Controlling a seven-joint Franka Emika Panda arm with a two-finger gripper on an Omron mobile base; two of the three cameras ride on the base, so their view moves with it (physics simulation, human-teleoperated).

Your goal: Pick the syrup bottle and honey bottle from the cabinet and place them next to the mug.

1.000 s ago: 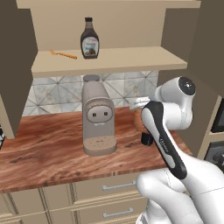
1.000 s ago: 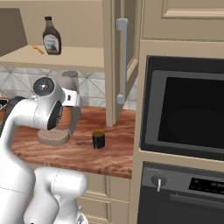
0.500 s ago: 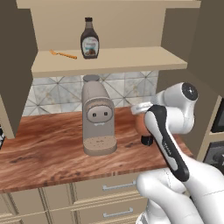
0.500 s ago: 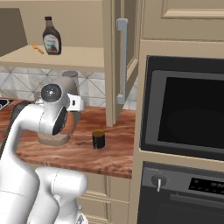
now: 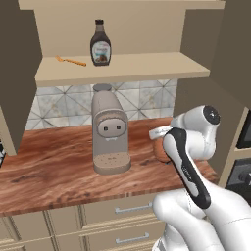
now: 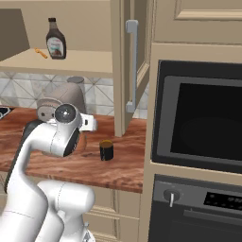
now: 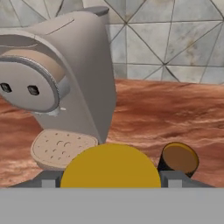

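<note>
- Your tool held the honey: its round yellow lid sat between the two dark tips, low over the counter.
- In the left view you could see its orange-brown body beside the arm.
- The mug, black with a tan top, stood just beside it.
- The syrup, tall and dark brown with a black cap and pale label, stood on the cabinet shelf.

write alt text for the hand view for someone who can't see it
A yellow lid of the honey bottle sits close at the bottom between the claw fingertips. Beyond it a grey coffee machine stands on the wooden counter, with the small black mug at lower right before a tiled wall.
</note>
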